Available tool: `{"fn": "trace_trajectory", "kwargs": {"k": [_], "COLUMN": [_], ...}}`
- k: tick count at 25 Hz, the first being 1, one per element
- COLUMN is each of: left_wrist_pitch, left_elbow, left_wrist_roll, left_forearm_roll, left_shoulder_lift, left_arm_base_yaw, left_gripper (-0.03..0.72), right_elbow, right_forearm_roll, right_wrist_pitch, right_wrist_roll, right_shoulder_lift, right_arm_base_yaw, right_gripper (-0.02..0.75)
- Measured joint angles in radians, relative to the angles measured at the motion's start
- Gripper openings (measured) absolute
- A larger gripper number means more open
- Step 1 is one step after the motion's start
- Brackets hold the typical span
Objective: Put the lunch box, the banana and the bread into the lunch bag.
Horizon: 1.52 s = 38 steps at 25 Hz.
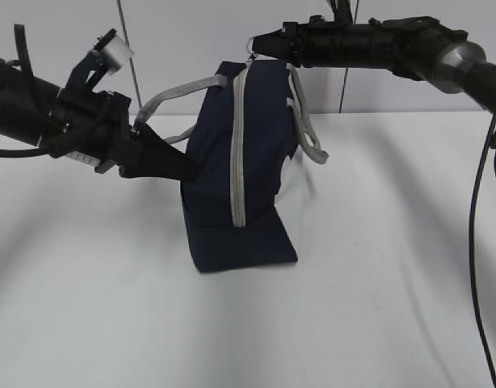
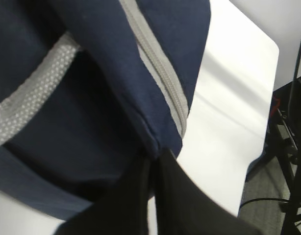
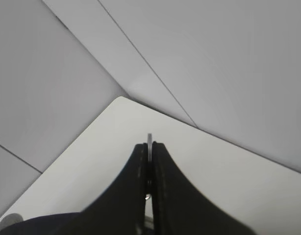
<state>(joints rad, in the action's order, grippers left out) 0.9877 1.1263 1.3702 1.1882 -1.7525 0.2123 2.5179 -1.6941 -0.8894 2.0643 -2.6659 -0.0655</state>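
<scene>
Lunch bag (image 1: 240,170) upright, zipper (image 1: 237,153) running vertically

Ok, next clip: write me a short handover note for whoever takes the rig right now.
Left pincer: shut on the lunch bag, pinching the blue fabric at the bag's left side.
Right pincer: shut on the zipper pull, a thin metal piece, at the bag's top end.
The bag stands on the white table, and its grey zipper looks closed along the visible length.
Lunch box, banana and bread are in no view; whether they are inside cannot be told.
Left to do: confirm the contents, finish the zipper, let go.
</scene>
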Motion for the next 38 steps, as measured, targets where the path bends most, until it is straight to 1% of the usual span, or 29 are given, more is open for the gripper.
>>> {"fn": "trace_trajectory", "kwargs": {"k": [5,10,15,17,18,22,23,25,27,30,33,35,38], "left_wrist_pitch": [0.066,0.070,0.048,0.037,0.037,0.037,0.039,0.046,0.075,0.075,-0.026,-0.124,-0.240], "left_elbow": [0.000,0.000,-0.001,-0.001,-0.001,-0.001,-0.001,-0.001,-0.001,-0.002,0.001,0.019,0.071], "left_wrist_roll": [-0.027,-0.034,-0.035,-0.037,-0.037,-0.037,-0.037,-0.038,-0.038,-0.038,-0.038,-0.038,-0.039], "left_forearm_roll": [-0.015,-0.014,0.035,0.052,0.059,0.078,0.084,0.114,0.184,0.327,0.475,0.508,0.506], "left_shoulder_lift": [0.000,0.000,0.000,0.000,0.000,0.002,0.002,0.002,0.003,0.027,0.060,0.064,0.045], "left_arm_base_yaw": [0.000,0.000,0.000,0.000,0.000,0.000,0.000,-0.001,-0.016,-0.052,-0.071,-0.063,-0.023], "left_gripper": [0.002,0.002,0.015,0.057,0.098,0.333,0.381,0.430,0.449,0.457,0.457,0.454,0.432], "right_elbow": [0.000,0.000,0.000,0.000,0.000,0.000,0.000,0.000,0.000,0.000,0.000,0.000,0.000], "right_forearm_roll": [-0.009,-0.021,-0.044,-0.059,-0.067,-0.079,-0.082,-0.083,-0.083,-0.083,-0.083,-0.083,-0.085], "right_wrist_pitch": [-0.099,-0.113,-0.130,-0.137,-0.144,-0.160,-0.160,-0.161,-0.161,-0.162,-0.162,-0.162,-0.162], "right_wrist_roll": [0.020,0.022,0.022,0.026,0.028,0.037,0.037,0.037,0.038,0.038,0.038,0.039,0.039], "right_shoulder_lift": [0.000,0.000,0.000,0.000,0.000,0.000,0.000,0.000,0.000,0.000,0.000,0.000,0.000], "right_arm_base_yaw": [0.021,0.023,0.028,0.032,0.031,0.031,0.031,0.031,0.031,0.031,0.031,0.031,0.031], "right_gripper": [-0.016,-0.016,-0.016,-0.016,-0.016,-0.016,-0.016,-0.016,-0.016,-0.016,-0.016,-0.016,-0.016]}}
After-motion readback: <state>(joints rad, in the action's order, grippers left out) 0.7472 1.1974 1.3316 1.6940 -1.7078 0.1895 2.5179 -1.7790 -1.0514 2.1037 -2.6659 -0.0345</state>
